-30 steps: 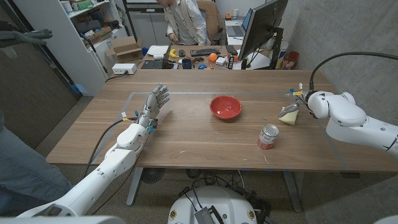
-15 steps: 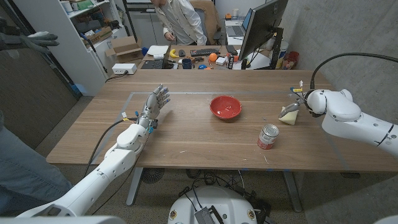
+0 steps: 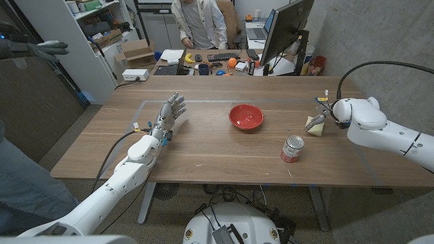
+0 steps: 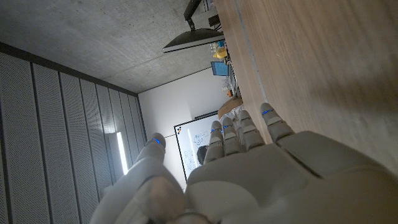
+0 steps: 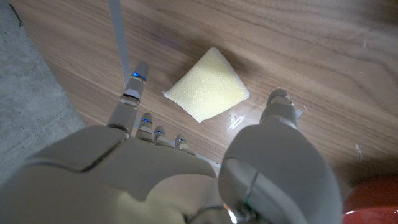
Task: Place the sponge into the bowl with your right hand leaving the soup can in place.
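Observation:
The pale yellow sponge (image 3: 314, 127) (image 5: 208, 93) lies on the wooden table near its right side. My right hand (image 3: 318, 118) (image 5: 186, 168) hovers just over it with fingers (image 5: 133, 88) and thumb spread to either side, holding nothing. The red bowl (image 3: 245, 116) sits empty at the table's middle. A soup can (image 3: 292, 149) stands upright nearer the front edge, between bowl and sponge and apart from both. My left hand (image 3: 168, 114) (image 4: 249, 168) is at the table's left with its fingers stretched out, empty.
A monitor (image 3: 285, 27) and a cluttered desk (image 3: 217, 62) stand behind the table's far edge, where a person (image 3: 200, 19) leans over. Another person's sleeve (image 3: 20, 183) shows at the left edge. A taped line (image 3: 203, 102) crosses the tabletop.
My right arm has drawn slightly inward and toward the far side, keeping the hand over the sponge. Sponge, can, bowl and left hand have not moved.

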`<state>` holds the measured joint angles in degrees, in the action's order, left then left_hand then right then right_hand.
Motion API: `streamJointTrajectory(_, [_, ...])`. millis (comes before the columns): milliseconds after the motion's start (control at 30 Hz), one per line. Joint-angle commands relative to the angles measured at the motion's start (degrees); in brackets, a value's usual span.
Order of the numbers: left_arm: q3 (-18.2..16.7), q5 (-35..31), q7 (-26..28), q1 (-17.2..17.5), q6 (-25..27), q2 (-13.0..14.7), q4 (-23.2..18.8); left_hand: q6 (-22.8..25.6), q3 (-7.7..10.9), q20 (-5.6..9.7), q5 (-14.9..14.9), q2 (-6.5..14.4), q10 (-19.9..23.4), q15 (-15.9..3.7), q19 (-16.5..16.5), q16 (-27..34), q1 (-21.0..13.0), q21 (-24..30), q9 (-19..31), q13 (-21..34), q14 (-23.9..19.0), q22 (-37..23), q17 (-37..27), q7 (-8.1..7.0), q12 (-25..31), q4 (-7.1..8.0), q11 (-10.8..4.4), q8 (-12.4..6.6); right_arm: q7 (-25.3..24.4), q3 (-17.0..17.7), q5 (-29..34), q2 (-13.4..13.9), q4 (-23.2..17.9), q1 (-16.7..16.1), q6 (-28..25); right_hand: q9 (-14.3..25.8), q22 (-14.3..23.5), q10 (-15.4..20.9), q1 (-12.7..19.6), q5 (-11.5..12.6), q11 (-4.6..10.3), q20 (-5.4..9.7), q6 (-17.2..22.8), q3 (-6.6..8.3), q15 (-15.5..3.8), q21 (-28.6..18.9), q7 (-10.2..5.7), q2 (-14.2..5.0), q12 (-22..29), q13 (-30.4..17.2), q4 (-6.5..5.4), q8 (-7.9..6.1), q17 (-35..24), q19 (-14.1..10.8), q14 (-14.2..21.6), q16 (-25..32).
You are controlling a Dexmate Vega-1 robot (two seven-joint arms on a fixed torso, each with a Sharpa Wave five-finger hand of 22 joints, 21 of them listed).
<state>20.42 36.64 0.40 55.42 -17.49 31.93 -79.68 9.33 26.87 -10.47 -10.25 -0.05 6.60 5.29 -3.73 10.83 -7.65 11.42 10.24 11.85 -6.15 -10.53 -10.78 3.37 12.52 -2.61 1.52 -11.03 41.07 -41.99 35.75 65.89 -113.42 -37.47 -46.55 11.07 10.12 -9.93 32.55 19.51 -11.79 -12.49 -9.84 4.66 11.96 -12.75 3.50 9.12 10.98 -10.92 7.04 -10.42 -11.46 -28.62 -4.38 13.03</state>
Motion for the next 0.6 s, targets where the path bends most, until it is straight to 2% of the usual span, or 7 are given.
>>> streamJointTrajectory(33, [0.22, -0.08, -0.04, -0.27, 0.00, -0.23, 0.62, 0.56, -0.10, -0.72, -0.15, 0.68, 0.16, 0.24, -0.14, 0.48, -0.01, 0.23, 0.24, 0.30, -0.30, -0.17, -0.30, -0.05, 0.12, -0.36, -0.24, -0.33, 3.42, -2.44, 2.54, -1.36, 3.42, 2.74, 1.13, 0.11, 0.02, -5.47, 0.67, 0.30, -0.61, 0.02, -12.09, -0.38, 0.18, -0.35, -0.07, -0.18, -0.19, 0.03, 0.27, -0.62, -0.10, -0.82, 0.08, -0.23])
streamJointTrajectory(200, [0.23, 0.15, -0.28, -0.29, -0.25, -0.51, 1.14, 0.69, -0.12, -0.84, -0.14, 0.69, 0.13, 0.16, -0.12, 0.47, 0.02, 0.24, 0.24, 0.30, -0.27, -0.18, -0.30, -0.01, 0.12, -0.38, -0.28, -0.34, 5.09, -3.69, 3.74, -2.72, 6.08, 3.98, 1.15, 0.10, -0.01, -5.30, 0.94, 0.39, -0.36, -0.01, -11.44, -0.55, 0.12, -0.25, -0.33, -0.37, -0.07, 0.04, 0.30, -0.91, -0.10, -1.19, -0.04, -0.34])
streamJointTrajectory(267, [0.19, 0.04, 0.00, -0.23, -0.14, -0.44, 1.02, 0.72, -0.13, -0.90, -0.14, 0.69, 0.07, 0.19, -0.10, 0.47, 0.03, 0.23, 0.24, 0.30, -0.29, -0.18, -0.31, -0.01, 0.10, -0.40, -0.22, -0.33, 4.71, -3.01, 2.02, -2.92, 6.94, 3.68, 1.89, 0.10, -0.02, -5.23, 1.03, 0.43, -0.33, -0.01, -11.17, -0.62, 0.10, -0.21, -0.36, -0.45, -0.02, 0.05, 0.29, -1.01, -0.11, -1.33, -0.02, -0.36])
streamJointTrajectory(567, [0.06, 0.54, -0.25, -0.36, -0.20, -0.71, 1.22, 0.73, -0.16, -1.12, -0.14, 0.70, 0.09, 0.18, -0.06, 0.44, 0.09, 0.24, 0.25, 0.31, -0.22, -0.18, -0.31, -0.05, 0.12, -0.45, -0.39, -0.28, 4.21, -3.95, 2.49, -3.63, 8.11, 3.62, 1.13, 0.07, -0.05, -4.34, 1.59, 0.64, 0.10, -0.02, -10.14, -0.96, 0.00, 0.02, -0.62, -0.94, 0.36, 0.06, 0.26, -1.32, -0.15, -2.13, 0.74, -0.17])
streamJointTrajectory(600, [0.18, 0.37, -0.12, -0.46, -0.25, -0.84, 1.29, 0.73, -0.16, -1.14, -0.14, 0.70, 0.10, 0.14, -0.05, 0.43, 0.09, 0.24, 0.25, 0.31, -0.20, -0.18, -0.31, -0.05, 0.13, -0.45, -0.39, -0.27, 4.58, -4.97, 4.08, -3.88, 8.35, 4.05, 0.71, 0.07, -0.05, -4.30, 1.63, 0.66, 0.06, -0.02, -9.93, -0.99, -0.01, 0.04, -0.58, -1.02, 0.37, 0.05, 0.24, -1.39, -0.16, -2.23, 0.87, -0.13])
